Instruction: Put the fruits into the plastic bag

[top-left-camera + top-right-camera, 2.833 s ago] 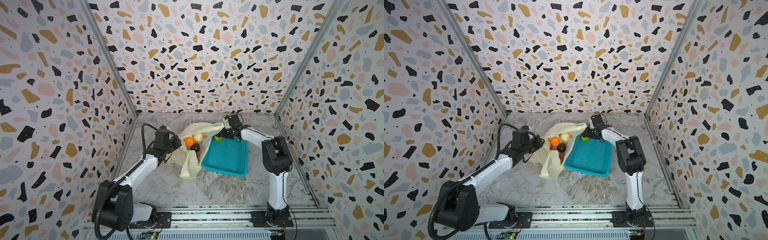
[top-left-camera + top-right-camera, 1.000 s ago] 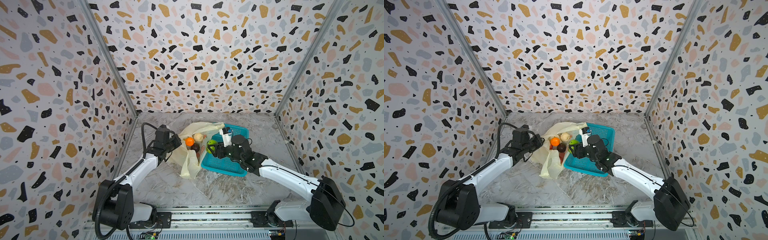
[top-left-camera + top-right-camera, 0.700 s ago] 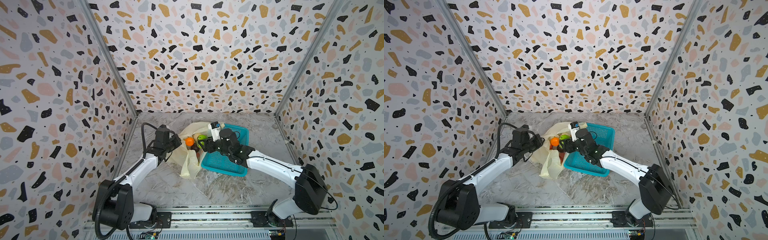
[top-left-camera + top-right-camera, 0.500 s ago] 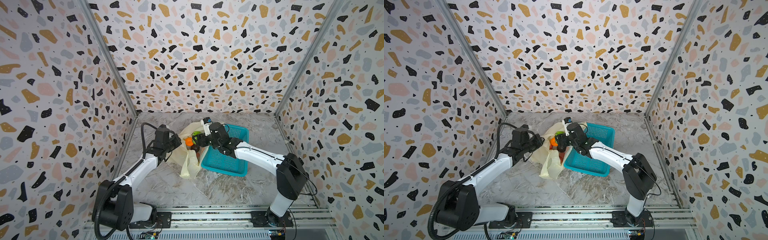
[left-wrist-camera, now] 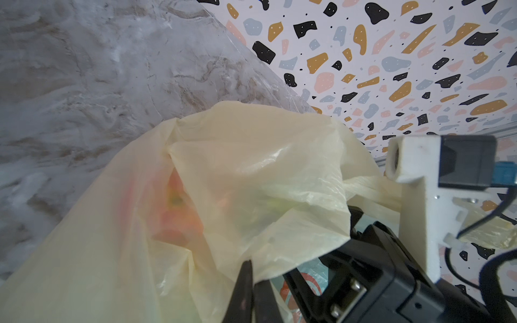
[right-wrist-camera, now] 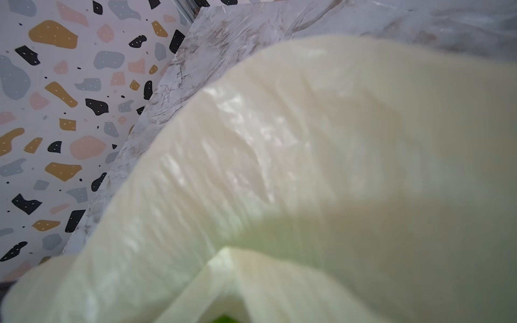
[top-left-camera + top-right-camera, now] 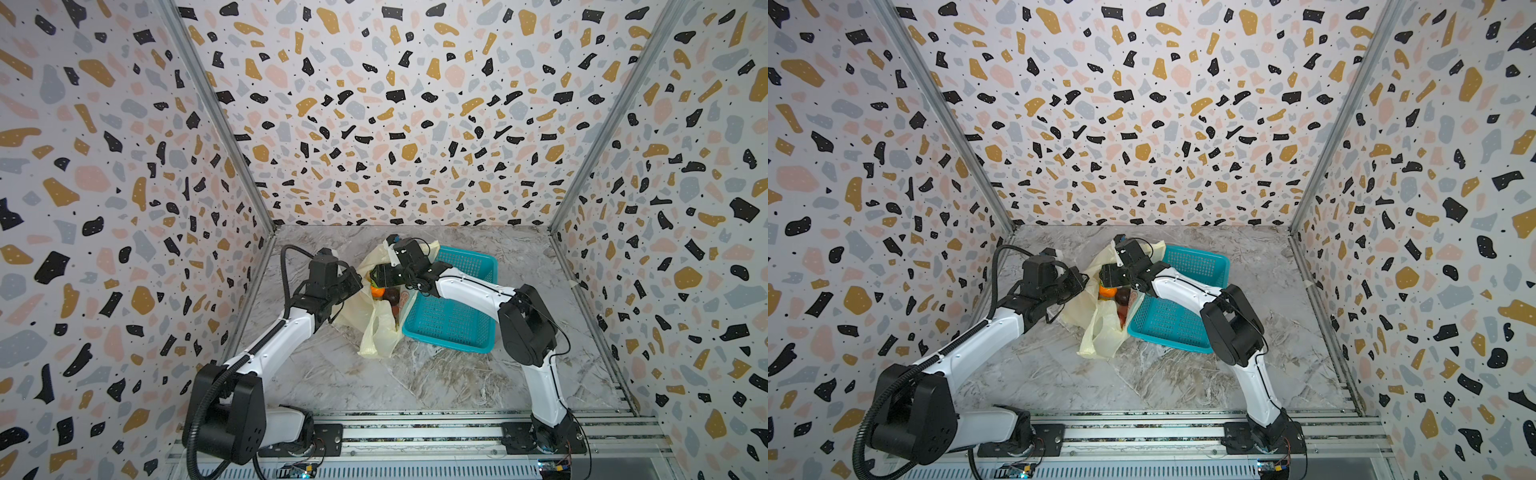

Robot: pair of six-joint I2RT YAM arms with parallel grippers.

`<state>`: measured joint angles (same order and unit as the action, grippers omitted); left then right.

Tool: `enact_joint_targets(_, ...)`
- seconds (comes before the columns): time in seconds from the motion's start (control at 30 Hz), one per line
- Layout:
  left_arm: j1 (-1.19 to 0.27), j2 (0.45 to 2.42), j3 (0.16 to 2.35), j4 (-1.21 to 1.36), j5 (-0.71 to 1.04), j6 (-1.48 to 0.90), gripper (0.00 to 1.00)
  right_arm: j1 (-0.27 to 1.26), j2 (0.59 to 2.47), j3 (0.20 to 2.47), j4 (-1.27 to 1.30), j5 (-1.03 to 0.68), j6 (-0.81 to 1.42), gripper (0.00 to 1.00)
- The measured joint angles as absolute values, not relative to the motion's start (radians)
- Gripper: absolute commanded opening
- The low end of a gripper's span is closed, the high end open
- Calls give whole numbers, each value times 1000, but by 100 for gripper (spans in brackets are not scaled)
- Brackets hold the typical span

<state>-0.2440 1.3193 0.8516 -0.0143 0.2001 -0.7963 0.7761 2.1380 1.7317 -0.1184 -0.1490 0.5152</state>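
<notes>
While the left gripper (image 7: 360,278) clamps the plastic bag (image 7: 376,332), the right gripper (image 7: 376,276), opening indeterminable, is at its mouth; the basket (image 7: 451,318) shows no fruit, so loading appears near-complete.

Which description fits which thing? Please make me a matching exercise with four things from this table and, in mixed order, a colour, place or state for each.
Things:
1. plastic bag
2. basket
3. orange fruit
4. left gripper

Descriptions:
A. teal
B. shut on the bag's edge
C. pale yellow
D. inside the bag's opening

Pairs: 1-C, 2-A, 3-D, 4-B
</notes>
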Motion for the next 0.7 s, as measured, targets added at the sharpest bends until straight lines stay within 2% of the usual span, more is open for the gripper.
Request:
enact_joint_targets(0.27,-244,1319,852,-14,200,-796,0,776,2075,1657,-141,-170,503,84)
enact_joint_targets(0.5,-244,1320,852,-14,200,-796,0,775,1766,1416,-97,-213,450,83)
enact_joint_targets(0.7,-244,1320,852,-14,199,-796,0,803,1549,1327,-103,-297,329,81)
